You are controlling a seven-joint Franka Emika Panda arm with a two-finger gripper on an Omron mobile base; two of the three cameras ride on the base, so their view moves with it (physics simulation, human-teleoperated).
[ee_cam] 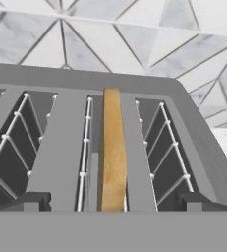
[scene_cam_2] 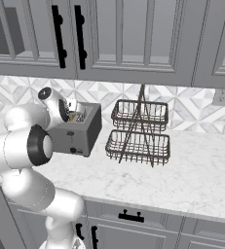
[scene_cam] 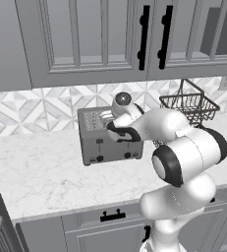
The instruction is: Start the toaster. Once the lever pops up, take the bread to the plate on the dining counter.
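White marble counter [scene_cam: 41,172] under grey cabinets carries the boxy grey metal toaster [scene_cam: 98,145] at centre frame. Its thin golden-tan bread slice [ee_cam: 113,147] stands in a middle slot. The pincer [ee_cam: 113,202] hovers open directly above, probably lined up for grasping.

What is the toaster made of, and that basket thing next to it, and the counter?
The toaster looks like brushed grey metal: flat, dull panels with thin shiny wire guides inside its slots. The two-tier basket seems to be dark metal wire, since the wall shows through its mesh. The counter looks like polished white marble with faint grey veins, though in a rendered scene it could be imitation stone.
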